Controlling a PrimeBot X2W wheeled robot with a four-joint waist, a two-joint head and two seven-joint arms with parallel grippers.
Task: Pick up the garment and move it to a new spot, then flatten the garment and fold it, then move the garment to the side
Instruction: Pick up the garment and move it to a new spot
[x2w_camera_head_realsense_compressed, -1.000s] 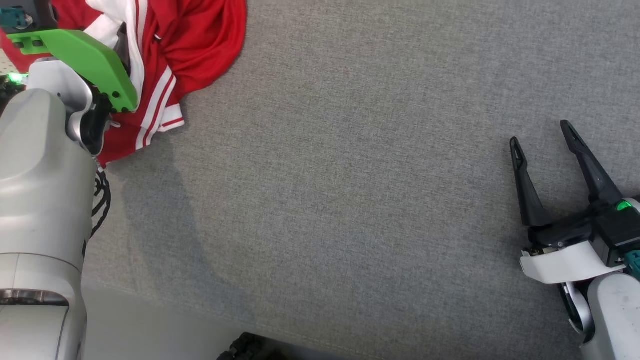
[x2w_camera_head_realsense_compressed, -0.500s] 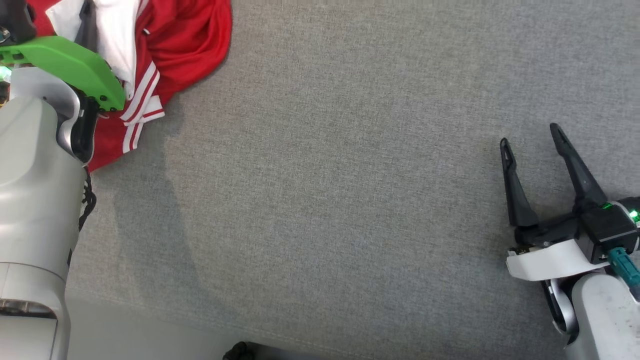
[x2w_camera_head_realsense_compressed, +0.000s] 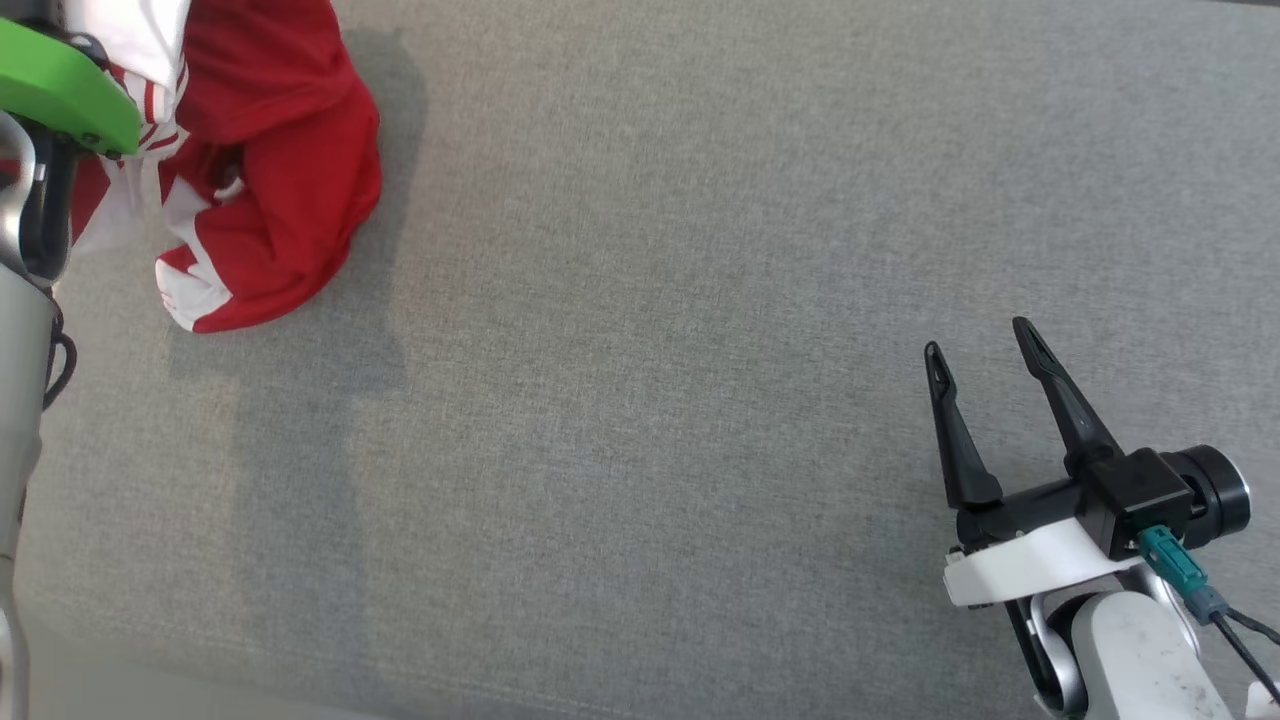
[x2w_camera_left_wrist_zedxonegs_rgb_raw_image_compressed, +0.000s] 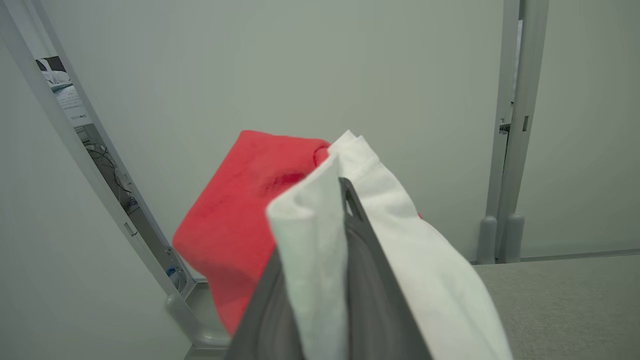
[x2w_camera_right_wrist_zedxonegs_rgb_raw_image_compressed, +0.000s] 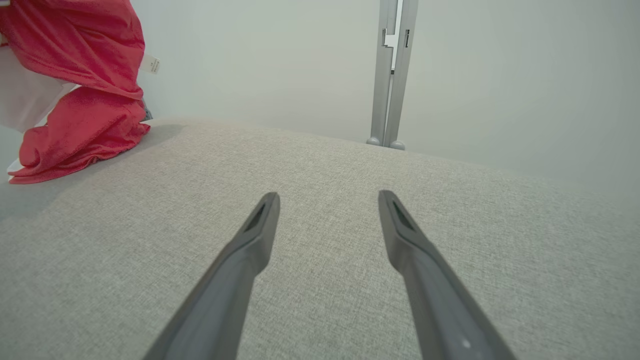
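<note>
The garment (x2w_camera_head_realsense_compressed: 270, 180) is red with white panels and stripes. It hangs bunched at the top left of the head view, its lower end resting on the grey fabric table (x2w_camera_head_realsense_compressed: 650, 300). In the left wrist view my left gripper (x2w_camera_left_wrist_zedxonegs_rgb_raw_image_compressed: 334, 200) is shut on a fold of the garment (x2w_camera_left_wrist_zedxonegs_rgb_raw_image_compressed: 235, 220), white cloth wrapped over the fingers. Its green wrist cover (x2w_camera_head_realsense_compressed: 60, 90) sits just left of the cloth. My right gripper (x2w_camera_head_realsense_compressed: 985, 350) is open and holds nothing, low over the table at the right, far from the garment (x2w_camera_right_wrist_zedxonegs_rgb_raw_image_compressed: 75, 125).
A grey metal post (x2w_camera_right_wrist_zedxonegs_rgb_raw_image_compressed: 390, 75) stands at the table's far edge against a pale wall. Straight metal posts (x2w_camera_left_wrist_zedxonegs_rgb_raw_image_compressed: 100, 175) with cables behind them stand at the left of the left wrist view. The wide grey surface lies between the two arms.
My left gripper has shut on the garment and lifted it, so the cloth went from lying spread to hanging bunched. The head camera has shifted. The right gripper stays open.
</note>
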